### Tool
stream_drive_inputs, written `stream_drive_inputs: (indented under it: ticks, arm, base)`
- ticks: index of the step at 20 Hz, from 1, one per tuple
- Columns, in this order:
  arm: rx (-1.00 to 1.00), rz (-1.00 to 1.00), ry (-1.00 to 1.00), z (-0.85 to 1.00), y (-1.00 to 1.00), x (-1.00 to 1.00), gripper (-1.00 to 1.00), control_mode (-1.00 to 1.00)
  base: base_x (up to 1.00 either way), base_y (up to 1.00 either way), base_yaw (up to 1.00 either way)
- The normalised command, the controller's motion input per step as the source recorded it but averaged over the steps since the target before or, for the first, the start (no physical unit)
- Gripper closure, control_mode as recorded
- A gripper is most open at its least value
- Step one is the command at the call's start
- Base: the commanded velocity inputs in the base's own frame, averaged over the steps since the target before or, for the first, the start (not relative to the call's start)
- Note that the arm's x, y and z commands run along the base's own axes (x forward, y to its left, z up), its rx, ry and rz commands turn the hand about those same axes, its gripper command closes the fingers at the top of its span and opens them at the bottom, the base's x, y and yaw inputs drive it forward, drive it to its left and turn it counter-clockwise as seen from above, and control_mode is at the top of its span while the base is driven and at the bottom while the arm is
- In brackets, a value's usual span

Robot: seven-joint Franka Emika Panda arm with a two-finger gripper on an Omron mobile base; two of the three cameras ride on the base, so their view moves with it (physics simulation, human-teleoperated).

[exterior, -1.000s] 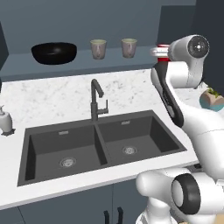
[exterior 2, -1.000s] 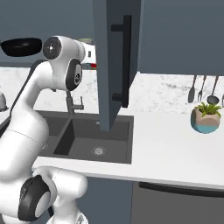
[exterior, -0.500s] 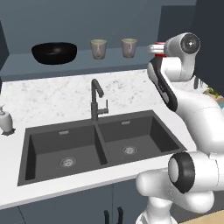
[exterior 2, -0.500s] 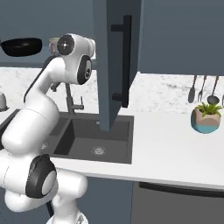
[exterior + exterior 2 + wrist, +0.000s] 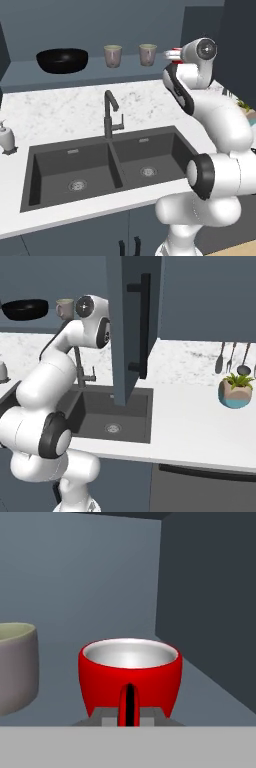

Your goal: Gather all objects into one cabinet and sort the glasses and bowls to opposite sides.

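On the cabinet shelf (image 5: 90, 71) stand a wide black bowl (image 5: 62, 59) at the left and two tan cups (image 5: 113, 55) (image 5: 147, 54) to its right. My gripper (image 5: 175, 54) is at the shelf's right end, shut on the handle of a red cup (image 5: 171, 51). The hand view has the red cup (image 5: 130, 679) upright right in front of my gripper (image 5: 129, 717), one tan cup (image 5: 15, 667) to its left and the cabinet's side wall (image 5: 210, 612) to its right. Whether the red cup touches the shelf I cannot tell. From the right base view the bowl (image 5: 25, 308) and one tan cup (image 5: 64, 307) show.
An open cabinet door (image 5: 132, 331) hangs just right of my arm. Below the shelf are the faucet (image 5: 111, 112) and a double sink (image 5: 100, 165). A soap dispenser (image 5: 6, 137) stands at the counter's left. A plant pot (image 5: 236, 393) and hanging utensils (image 5: 232, 356) are at the right.
My hand has carried the red cup a little to the left and up, closer to the tan cups on the shelf. Bowl and tan cups have not moved.
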Motion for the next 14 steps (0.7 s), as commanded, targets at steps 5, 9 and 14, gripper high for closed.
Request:
stream_drive_inputs:
  ticks: [5,9,14]
  arm:
    - [0.0,0.0,0.0,-0.1,0.0,0.47,1.0,-1.0]
    - [0.0,0.0,0.0,-0.08,0.0,0.46,1.0,-1.0]
    - [0.0,0.0,0.0,-0.02,-0.09,0.34,1.0,-1.0]
  base:
    - [0.0,0.0,0.0]
    - [0.0,0.0,0.0]
    - [0.0,0.0,0.0]
